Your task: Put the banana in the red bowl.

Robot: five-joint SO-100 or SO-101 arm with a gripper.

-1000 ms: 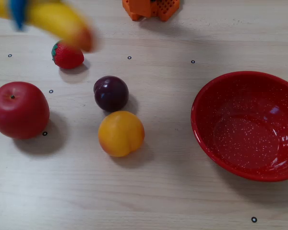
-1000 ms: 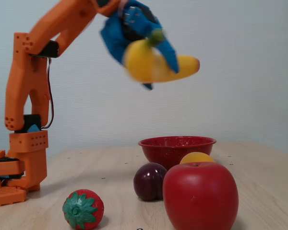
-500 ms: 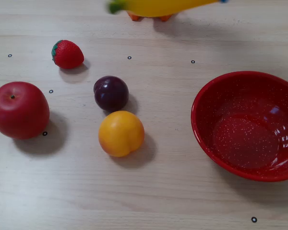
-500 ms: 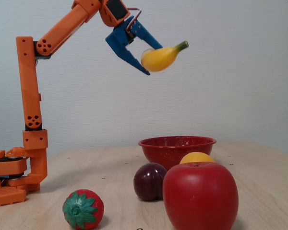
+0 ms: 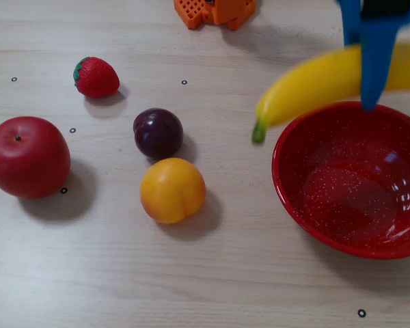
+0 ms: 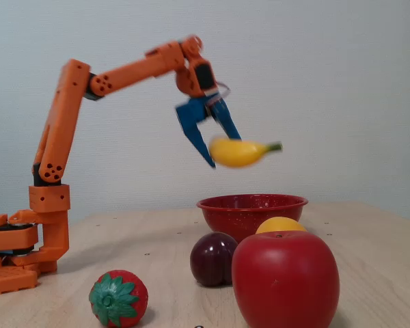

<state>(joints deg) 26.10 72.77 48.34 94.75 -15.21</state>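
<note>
1. One blue two-fingered claw on the orange arm is closed on the long curved yellow plastic banana, holding it in the air.
2. In the side fixed view the banana sits at the claw's tips, its green stem tip pointing away from the arm's base, and the wide glossy red bowl with white speckles stands on the bench below the claw, clear of the fruit.
3. In the fixed view from above, the claw comes in from the top edge and crosses the banana; the banana runs out to the claw's left, with its stem end down and left, just past the red bowl's left rim in the picture.
4. The bowl lies right beneath the claw in that view, and nothing is inside it.
5. Well to the claw's left on the pale wooden bench lie four other fruits: a dark purple plum, a round yellow-orange fruit, a red strawberry with a green cap and a big red apple.
6. The arm's orange base stands at the top edge, left of the claw.
</note>
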